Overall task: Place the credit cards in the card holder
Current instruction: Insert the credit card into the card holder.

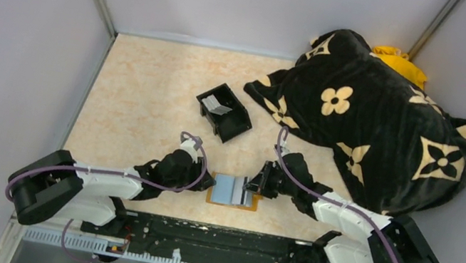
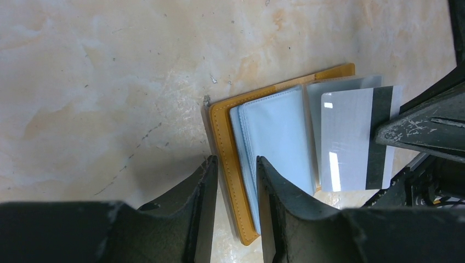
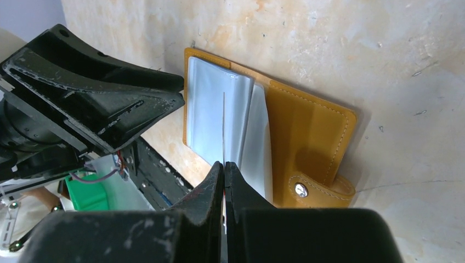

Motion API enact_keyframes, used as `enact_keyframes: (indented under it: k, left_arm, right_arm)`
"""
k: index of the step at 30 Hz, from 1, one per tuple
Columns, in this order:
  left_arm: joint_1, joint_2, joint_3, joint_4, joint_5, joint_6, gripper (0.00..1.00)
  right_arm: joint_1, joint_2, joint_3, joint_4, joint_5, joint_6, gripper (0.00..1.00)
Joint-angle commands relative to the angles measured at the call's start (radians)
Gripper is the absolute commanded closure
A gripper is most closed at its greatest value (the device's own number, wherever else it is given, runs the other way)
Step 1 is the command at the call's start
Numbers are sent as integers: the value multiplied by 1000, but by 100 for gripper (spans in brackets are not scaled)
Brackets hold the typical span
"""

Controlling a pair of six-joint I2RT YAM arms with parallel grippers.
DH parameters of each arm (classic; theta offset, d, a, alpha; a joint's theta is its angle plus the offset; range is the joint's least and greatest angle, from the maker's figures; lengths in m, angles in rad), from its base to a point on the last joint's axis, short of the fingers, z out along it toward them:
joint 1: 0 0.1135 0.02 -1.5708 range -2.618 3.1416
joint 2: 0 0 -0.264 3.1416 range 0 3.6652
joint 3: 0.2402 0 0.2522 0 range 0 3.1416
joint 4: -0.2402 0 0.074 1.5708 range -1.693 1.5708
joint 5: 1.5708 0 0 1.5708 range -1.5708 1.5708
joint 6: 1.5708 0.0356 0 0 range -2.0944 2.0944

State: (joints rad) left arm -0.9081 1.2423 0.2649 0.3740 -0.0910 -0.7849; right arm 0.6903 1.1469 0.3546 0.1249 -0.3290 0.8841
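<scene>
The orange-tan card holder (image 1: 233, 202) lies open near the table's front edge, pale blue-grey pockets up. It also shows in the left wrist view (image 2: 222, 137) and in the right wrist view (image 3: 307, 126). My right gripper (image 1: 256, 182) (image 3: 224, 164) is shut on a grey-white credit card (image 2: 351, 142) with a dark stripe. It holds the card at a slant over the holder's right pockets. The card shows edge-on in the right wrist view (image 3: 224, 126). My left gripper (image 1: 207, 182) (image 2: 236, 161) is open and its fingers straddle the holder's left edge. More cards (image 1: 216, 105) lie in a black box.
The black open-topped box (image 1: 235, 123) stands behind the holder, mid-table. A black blanket with cream flowers (image 1: 375, 128) covers the back right, with something yellow (image 1: 398, 63) behind it. Grey walls close in the left, back and right sides.
</scene>
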Motion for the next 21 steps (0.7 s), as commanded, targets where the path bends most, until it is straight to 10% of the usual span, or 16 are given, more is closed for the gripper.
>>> enact_keyframes:
  k: [1, 21]
  left_arm:
    - [-11, 9, 24, 31, -16, -3, 62]
    - [-25, 3, 23, 22, -26, -10, 62]
  right_arm:
    - [18, 18, -3, 80, -2, 21, 100]
    - [21, 81, -29, 144, 12, 45, 100]
